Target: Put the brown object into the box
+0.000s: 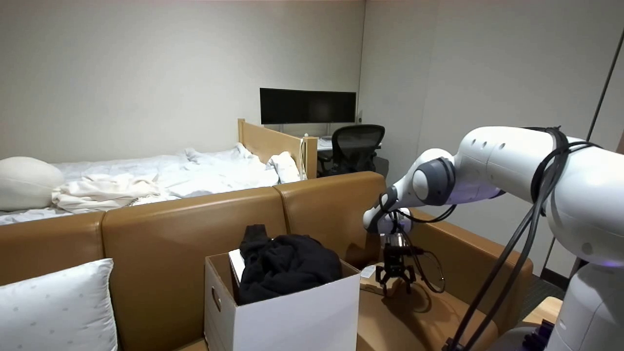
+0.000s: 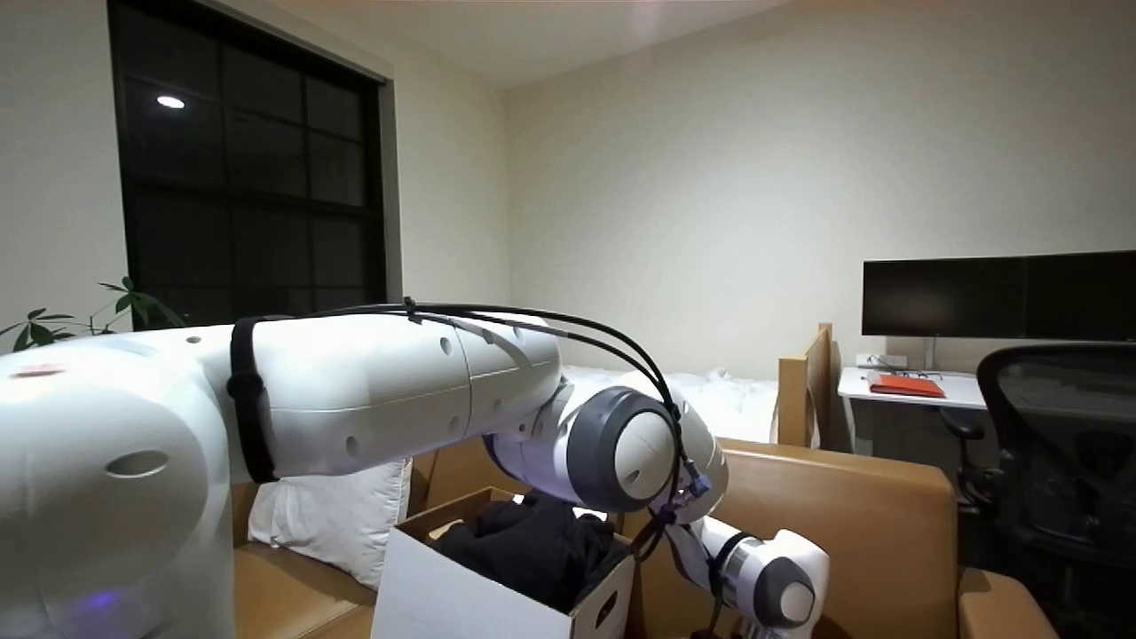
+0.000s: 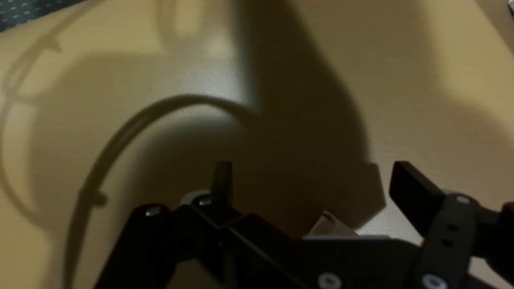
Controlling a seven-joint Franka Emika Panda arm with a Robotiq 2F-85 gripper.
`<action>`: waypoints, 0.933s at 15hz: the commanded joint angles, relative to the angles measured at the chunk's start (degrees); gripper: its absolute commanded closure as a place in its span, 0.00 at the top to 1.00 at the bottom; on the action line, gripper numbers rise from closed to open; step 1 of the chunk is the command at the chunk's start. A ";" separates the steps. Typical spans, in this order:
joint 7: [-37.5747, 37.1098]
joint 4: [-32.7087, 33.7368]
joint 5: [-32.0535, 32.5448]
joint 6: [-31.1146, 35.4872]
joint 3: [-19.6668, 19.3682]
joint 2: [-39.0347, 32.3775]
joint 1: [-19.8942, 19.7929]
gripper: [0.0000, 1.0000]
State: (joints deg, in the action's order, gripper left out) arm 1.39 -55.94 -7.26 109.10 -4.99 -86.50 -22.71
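The brown object (image 1: 371, 282), a flat tan cardboard piece with a white label, lies on the couch seat beside the box, partly behind my gripper (image 1: 396, 288) in an exterior view. Only a corner of the brown object (image 3: 331, 226) peeks out past the gripper's body in the wrist view. My gripper (image 3: 311, 172) points down over the seat, its fingers spread wide with nothing between them. White outside and open on top, the box (image 1: 297, 317) holds a heap of black clothing; the same box (image 2: 470, 595) is under the arm in an exterior view, where the gripper's fingers are cut off.
The brown couch backrest (image 1: 195, 229) rises behind the box, and its armrest (image 1: 468, 248) is close to the gripper. A white pillow (image 1: 58, 307) leans at the far end. Cables (image 1: 434, 268) hang loosely beside the gripper.
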 commanded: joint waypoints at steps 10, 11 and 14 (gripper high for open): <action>-9.33 -8.41 3.29 24.02 -4.41 -0.07 6.35 1.00; -10.16 -8.97 3.16 26.85 -4.60 -0.04 6.52 1.00; -11.76 -10.99 2.86 35.00 -5.13 0.40 6.79 1.00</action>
State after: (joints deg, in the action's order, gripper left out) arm -6.58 -64.78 -5.07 134.86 -8.67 -86.09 -16.62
